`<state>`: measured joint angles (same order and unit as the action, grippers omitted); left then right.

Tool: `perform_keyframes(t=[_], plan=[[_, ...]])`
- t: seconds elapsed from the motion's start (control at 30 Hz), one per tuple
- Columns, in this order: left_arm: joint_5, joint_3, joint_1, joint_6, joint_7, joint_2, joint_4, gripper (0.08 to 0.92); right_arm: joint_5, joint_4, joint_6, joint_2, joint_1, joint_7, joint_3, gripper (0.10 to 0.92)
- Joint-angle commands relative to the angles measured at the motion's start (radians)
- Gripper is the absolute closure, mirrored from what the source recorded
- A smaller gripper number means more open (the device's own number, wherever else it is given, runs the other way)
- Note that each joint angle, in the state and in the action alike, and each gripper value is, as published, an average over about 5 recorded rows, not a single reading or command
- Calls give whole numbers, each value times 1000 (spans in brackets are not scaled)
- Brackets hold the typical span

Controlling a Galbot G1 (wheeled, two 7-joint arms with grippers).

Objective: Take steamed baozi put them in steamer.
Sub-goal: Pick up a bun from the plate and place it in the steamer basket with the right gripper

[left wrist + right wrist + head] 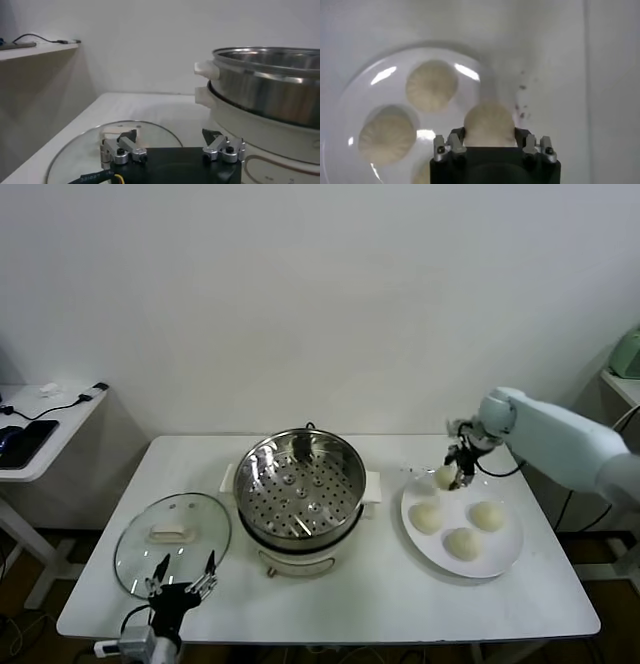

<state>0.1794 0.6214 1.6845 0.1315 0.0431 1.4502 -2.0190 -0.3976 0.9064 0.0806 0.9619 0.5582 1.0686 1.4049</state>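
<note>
Baozi [489,122] between right end effector [490,144] fingers (gripped).

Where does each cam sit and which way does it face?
Head: high on the robot, looking forward and down at table, steamer, plate; both arms show.
Left wrist: low near the table's front, level across the lid to the steamer; open left gripper shows.
Right wrist: above the plate, looking down; right gripper closed on a baozi.
Shared: head and right wrist both show that baozi.
</note>
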Motion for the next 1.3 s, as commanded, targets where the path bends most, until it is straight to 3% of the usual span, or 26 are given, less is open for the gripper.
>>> perform_keyframes(t=[0.03, 0.2, 0.4, 0.57, 0.87, 1.3], plan=[[-2, -2, 5, -1, 1, -4, -15, 177, -187, 222, -179, 112, 431, 78, 201, 364], [-2, -5, 3, -1, 2, 1, -20, 177, -152, 333, -334, 254, 455, 89, 200, 364], [-3, -4, 9, -1, 2, 2, -30, 177, 70, 352, -582, 369, 322, 21, 171, 364], [-3, -5, 10, -5, 2, -1, -27, 177, 248, 222, -724, 433, 180, -5, 113, 364], [-5, -14, 4, -9, 2, -2, -26, 177, 438, -133, -867, 552, -41, -48, 11, 364], [-3, -19, -8, -15, 3, -4, -15, 177, 499, -363, -915, 640, -118, -107, -23, 364]])
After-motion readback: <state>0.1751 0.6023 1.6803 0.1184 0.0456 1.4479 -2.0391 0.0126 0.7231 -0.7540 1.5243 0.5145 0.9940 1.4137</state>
